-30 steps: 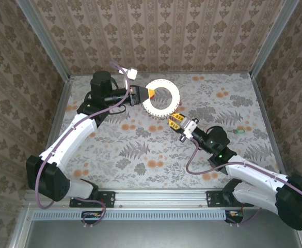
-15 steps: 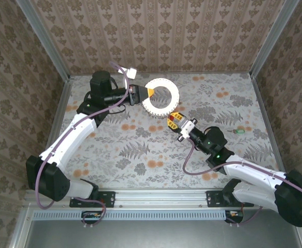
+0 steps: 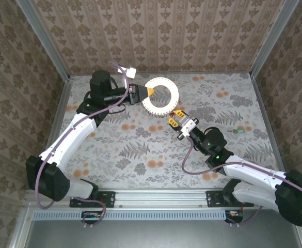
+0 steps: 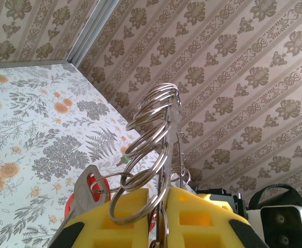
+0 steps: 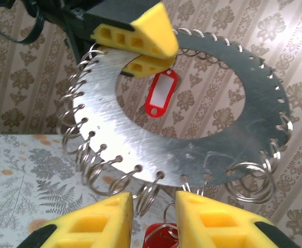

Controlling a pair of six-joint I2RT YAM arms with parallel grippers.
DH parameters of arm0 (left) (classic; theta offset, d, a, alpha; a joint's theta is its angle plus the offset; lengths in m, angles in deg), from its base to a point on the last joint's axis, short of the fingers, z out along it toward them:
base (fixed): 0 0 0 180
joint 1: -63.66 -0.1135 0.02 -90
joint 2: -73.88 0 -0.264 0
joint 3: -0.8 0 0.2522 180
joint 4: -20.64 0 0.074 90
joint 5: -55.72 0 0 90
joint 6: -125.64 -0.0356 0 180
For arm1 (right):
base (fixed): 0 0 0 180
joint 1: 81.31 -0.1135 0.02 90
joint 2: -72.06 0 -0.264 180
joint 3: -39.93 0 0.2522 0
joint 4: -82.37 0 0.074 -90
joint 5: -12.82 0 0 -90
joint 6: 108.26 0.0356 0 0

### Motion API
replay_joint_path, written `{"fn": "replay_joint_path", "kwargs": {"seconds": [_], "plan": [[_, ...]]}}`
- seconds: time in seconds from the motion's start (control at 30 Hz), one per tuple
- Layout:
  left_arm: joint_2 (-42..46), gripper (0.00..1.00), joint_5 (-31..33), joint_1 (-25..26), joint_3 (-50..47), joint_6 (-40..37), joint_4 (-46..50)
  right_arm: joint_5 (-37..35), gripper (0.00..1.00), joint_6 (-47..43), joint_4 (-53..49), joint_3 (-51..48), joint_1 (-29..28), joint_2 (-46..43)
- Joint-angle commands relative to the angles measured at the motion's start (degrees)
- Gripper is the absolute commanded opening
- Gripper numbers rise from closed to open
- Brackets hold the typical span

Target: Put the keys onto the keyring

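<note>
Silvery and flat, the keyring point(image 5: 140, 139) (a notched plate rimmed with wire loops) hangs above the worktop point(image 3: 140, 150), one edge pinched tight in the left fingers point(image 5: 151, 31). We see its opposite edge just above the right fingers point(image 5: 89, 222), which stand partly open with one loop and a red key point(image 5: 158, 235) in the gap. A second red key point(image 5: 161, 92) shows through the plate's hole.

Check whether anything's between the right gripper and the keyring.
Nothing visible. The right gripper sits just below the keyring rim, with split rings hanging into its gap and a red tag low in that gap.
</note>
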Motion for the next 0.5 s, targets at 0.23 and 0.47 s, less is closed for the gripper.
{"fn": "replay_joint_path", "kwargs": {"seconds": [0.23, 0.47], "plan": [[0.03, 0.00, -1.45, -0.04, 1.47, 0.08, -1.50, -2.57, 0.26, 3.00, 4.99, 0.08, -1.09, 1.94], [0.14, 0.00, -1.32, -0.04, 1.47, 0.08, -1.48, -1.34, 0.22, 2.94, 3.66, 0.39, -1.13, 2.72]]}}
